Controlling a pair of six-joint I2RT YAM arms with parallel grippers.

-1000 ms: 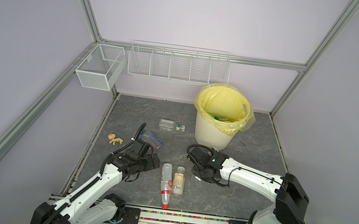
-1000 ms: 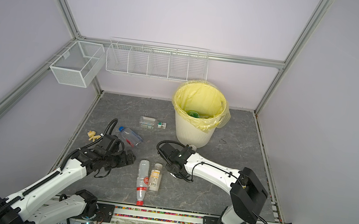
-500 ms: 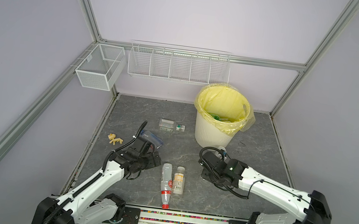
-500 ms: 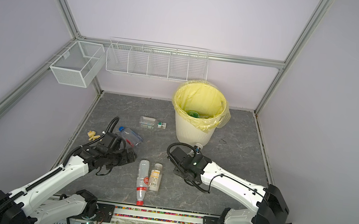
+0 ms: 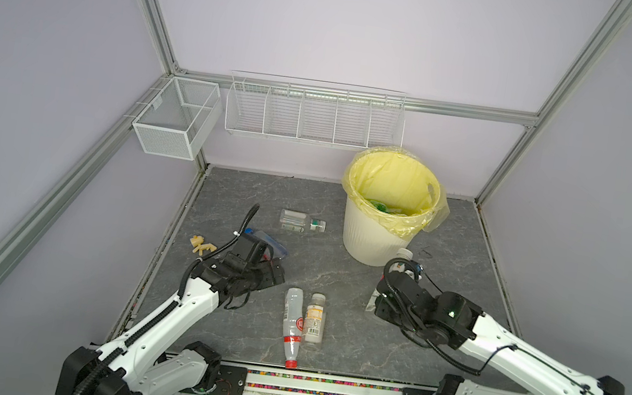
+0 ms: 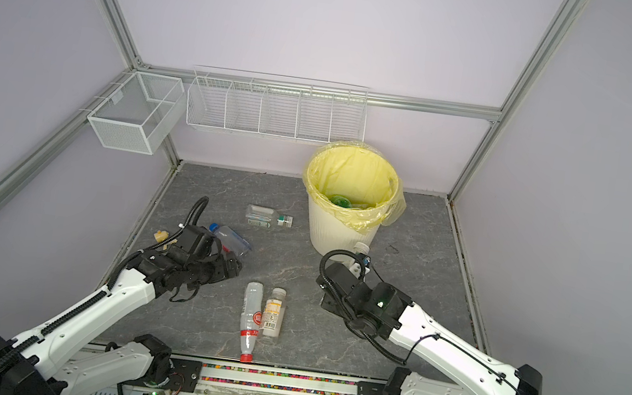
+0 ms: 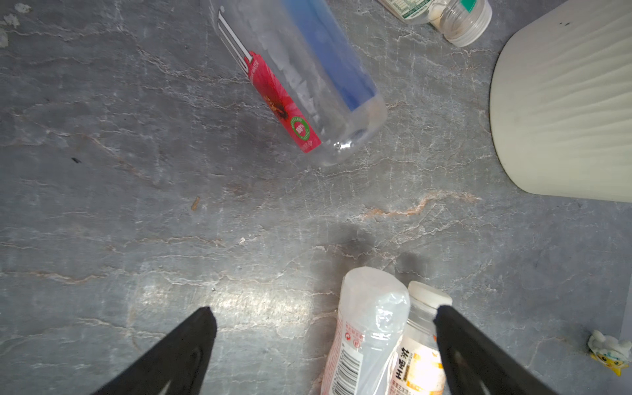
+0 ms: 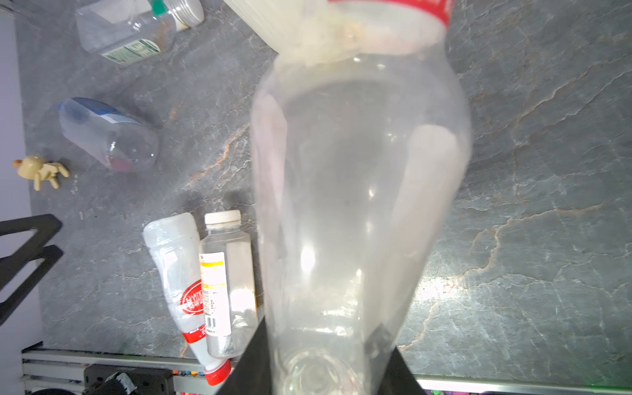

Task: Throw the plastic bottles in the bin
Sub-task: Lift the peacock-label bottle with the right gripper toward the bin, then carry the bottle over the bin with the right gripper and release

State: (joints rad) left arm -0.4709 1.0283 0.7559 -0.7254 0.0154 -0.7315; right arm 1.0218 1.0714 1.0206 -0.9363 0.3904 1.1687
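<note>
Clear plastic, red cap: nearest your rail lay the red-capped bottle [image 5: 292,323], long axis front to back, cap toward you. The orange-labelled bottle [image 5: 315,320] touched its side, parallel, with its white cap pointing to the rear.

Left gripper [image 7: 325,318]: jaws wide apart, empty, hanging just behind that pair. In the left wrist view the pair's rear ends showed between the fingers, crowded against one of them.

Right gripper [image 8: 325,335]: clamped on the red-labelled bottle [image 8: 359,188], taken near its base. Its long axis ran in line with the gripper's reach, and its white-capped neck led away from the jaws toward the bin [image 5: 373,240].

Beyond your left arm the blue-labelled bottle [image 5: 274,243] lay slantwise, partly hidden by the arm in both top views. Further back the green-banded bottle [image 5: 300,221] lay crosswise, cap toward the bin.

The bin stood at the rear right, with a green bottle [image 5: 380,205] already inside the yellow liner.

Judgement: your right arm was the nearer one. The held bottle's cap sat by the foot of the ribbed wall, well under the rim, so the bin's mouth lay up and beyond the gripper. Raise first, then advance; going straight ahead would likely drive the neck into the wall.
</note>
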